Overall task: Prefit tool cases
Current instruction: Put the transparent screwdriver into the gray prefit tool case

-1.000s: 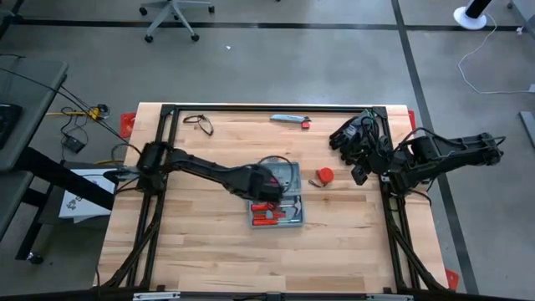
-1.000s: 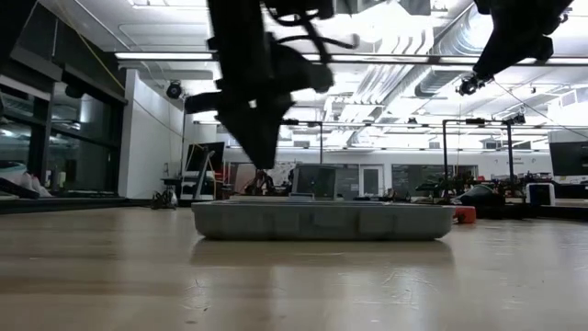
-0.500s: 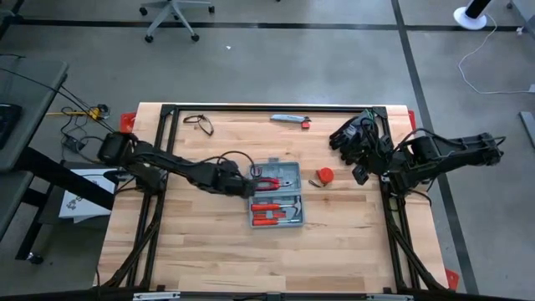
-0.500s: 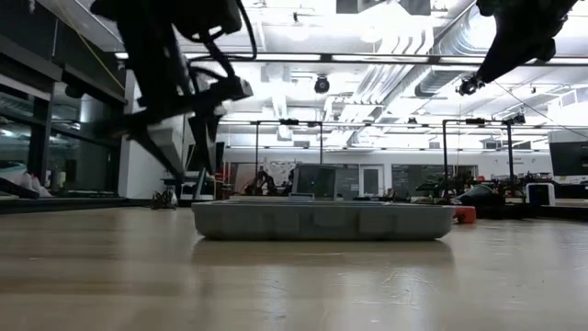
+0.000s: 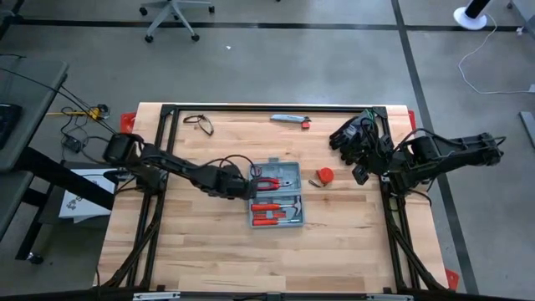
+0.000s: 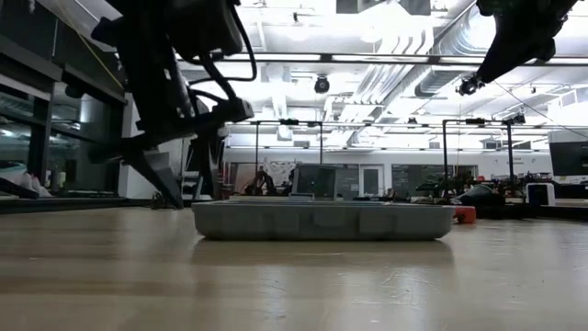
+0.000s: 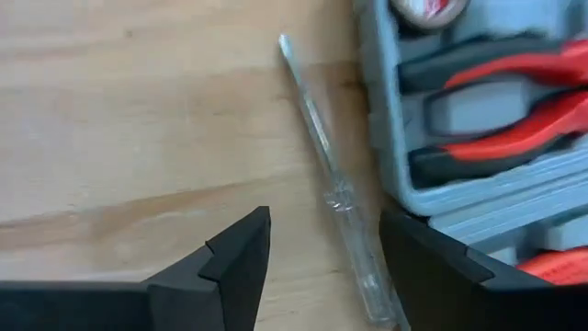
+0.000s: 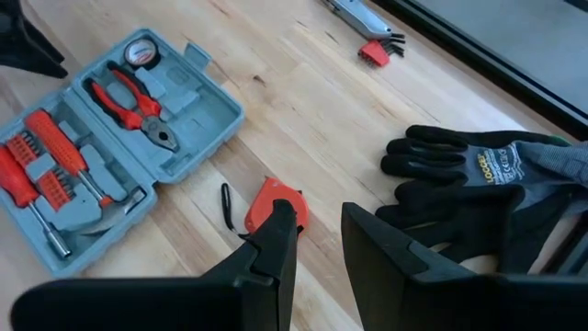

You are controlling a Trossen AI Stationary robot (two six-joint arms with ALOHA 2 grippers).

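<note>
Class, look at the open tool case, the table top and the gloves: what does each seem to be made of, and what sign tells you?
Tool case: likely moulded plastic, matt grey-blue, with rounded corners and shaped recesses.
Table: wood, pale planks with visible grain and joints.
Gloves: apparently knit fabric with a black rubbery coating, soft and crumpled, printed logo.

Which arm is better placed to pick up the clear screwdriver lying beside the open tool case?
Left. Its tool hovers open over the screwdriver beside the case; the right tool waits near the gloves.
</note>
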